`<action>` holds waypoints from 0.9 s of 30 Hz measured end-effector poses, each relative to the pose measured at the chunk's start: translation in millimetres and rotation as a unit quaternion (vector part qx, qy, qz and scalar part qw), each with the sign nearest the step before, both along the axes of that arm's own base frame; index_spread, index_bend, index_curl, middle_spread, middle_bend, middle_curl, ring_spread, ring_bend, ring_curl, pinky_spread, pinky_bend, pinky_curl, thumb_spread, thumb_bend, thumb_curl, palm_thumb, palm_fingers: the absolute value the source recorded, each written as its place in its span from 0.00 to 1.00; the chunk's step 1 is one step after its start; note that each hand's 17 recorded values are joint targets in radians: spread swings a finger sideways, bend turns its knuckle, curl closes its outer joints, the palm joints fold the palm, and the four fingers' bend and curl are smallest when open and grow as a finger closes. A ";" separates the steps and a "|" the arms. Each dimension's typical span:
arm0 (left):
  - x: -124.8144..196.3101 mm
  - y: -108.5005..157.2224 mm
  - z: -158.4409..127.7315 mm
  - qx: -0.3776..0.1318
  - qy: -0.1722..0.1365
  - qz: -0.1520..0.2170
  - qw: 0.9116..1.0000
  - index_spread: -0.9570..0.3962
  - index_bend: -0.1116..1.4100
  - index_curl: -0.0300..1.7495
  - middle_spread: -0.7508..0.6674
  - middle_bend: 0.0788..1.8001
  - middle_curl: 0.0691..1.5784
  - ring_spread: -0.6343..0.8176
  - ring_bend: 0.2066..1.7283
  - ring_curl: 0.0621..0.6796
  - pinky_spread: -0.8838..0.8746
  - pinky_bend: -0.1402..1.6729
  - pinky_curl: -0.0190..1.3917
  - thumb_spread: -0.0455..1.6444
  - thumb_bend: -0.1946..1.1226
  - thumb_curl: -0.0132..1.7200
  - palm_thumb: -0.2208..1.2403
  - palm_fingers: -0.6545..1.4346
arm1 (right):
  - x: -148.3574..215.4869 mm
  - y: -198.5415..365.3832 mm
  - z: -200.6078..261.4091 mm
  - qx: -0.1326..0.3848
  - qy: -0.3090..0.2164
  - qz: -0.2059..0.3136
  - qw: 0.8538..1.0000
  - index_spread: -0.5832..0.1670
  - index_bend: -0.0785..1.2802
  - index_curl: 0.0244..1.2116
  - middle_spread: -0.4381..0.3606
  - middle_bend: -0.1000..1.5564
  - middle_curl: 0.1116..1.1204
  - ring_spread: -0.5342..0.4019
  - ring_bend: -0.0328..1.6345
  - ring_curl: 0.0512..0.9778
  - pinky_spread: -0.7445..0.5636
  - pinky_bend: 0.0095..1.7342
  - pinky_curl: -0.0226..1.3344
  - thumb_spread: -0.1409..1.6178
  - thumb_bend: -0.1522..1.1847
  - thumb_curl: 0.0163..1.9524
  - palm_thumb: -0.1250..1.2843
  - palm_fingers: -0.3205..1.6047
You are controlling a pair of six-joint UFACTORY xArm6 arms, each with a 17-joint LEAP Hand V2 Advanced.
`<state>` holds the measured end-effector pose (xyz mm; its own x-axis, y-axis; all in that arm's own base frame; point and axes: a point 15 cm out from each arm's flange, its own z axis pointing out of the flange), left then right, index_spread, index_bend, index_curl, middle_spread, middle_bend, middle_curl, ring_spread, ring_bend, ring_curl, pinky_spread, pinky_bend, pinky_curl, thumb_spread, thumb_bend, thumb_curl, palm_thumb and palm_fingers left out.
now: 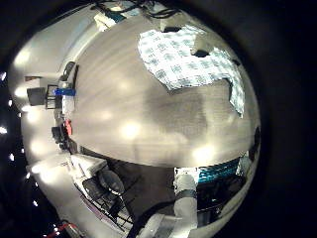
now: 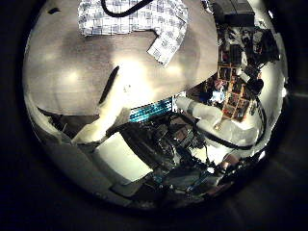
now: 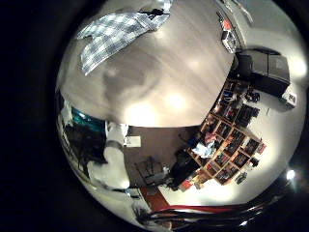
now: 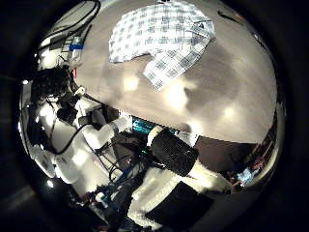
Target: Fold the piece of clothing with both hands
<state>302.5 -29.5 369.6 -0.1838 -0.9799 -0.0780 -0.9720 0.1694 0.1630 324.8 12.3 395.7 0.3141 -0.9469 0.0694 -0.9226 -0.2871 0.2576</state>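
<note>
A checked shirt (image 1: 190, 59) lies spread flat on the wooden table (image 1: 129, 124), sleeves out, far below both palms. It also shows in the left thumb side view (image 2: 130, 19), the right little finger side view (image 3: 116, 34) and the right thumb side view (image 4: 162, 41). A straight finger of my left hand (image 2: 106, 111) reaches into the left thumb side view, high over bare table beside the shirt. Part of my right hand (image 4: 172, 155) shows in the right thumb side view, straight, high above the table edge. Neither hand touches the shirt.
Small items, one a bottle (image 1: 65, 99), stand at the table's edge away from the shirt. The table's front edge (image 3: 145, 124) runs near both arms. Shelves (image 3: 227, 145) stand in the room behind. The other arm (image 4: 92, 135) shows beside the table.
</note>
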 end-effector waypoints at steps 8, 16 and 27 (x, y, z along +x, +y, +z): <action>-9.3 -4.7 3.6 0.001 0.004 -0.013 1.000 0.63 0.20 0.29 0.56 0.07 0.25 0.54 0.29 0.17 0.63 0.20 0.25 0.76 0.14 0.22 0.46 0.48 | -5.0 -1.2 -1.5 0.000 0.004 0.003 1.000 0.24 0.18 0.22 0.35 0.22 0.25 0.54 0.40 0.16 0.84 0.35 0.14 0.81 0.10 0.14 0.36 0.31; -13.9 0.5 -15.5 0.022 0.012 -0.054 0.998 0.63 0.20 0.28 0.56 0.07 0.25 0.54 0.28 0.17 0.63 0.20 0.25 0.76 0.14 0.22 0.46 0.48 | -22.4 -14.5 -15.0 0.001 0.022 -0.012 1.000 0.24 0.18 0.22 0.40 0.23 0.26 0.54 0.38 0.16 0.84 0.34 0.14 0.81 0.10 0.14 0.36 0.31; 35.9 62.7 -66.7 0.045 -0.018 -0.078 0.996 0.65 0.17 0.26 0.60 0.06 0.22 0.56 0.31 0.20 0.63 0.23 0.27 0.73 0.12 0.21 0.41 0.43 | -36.6 -20.1 -13.2 -0.001 0.038 -0.046 0.998 0.25 0.18 0.23 0.41 0.23 0.26 0.54 0.39 0.17 0.84 0.34 0.14 0.81 0.10 0.14 0.37 0.33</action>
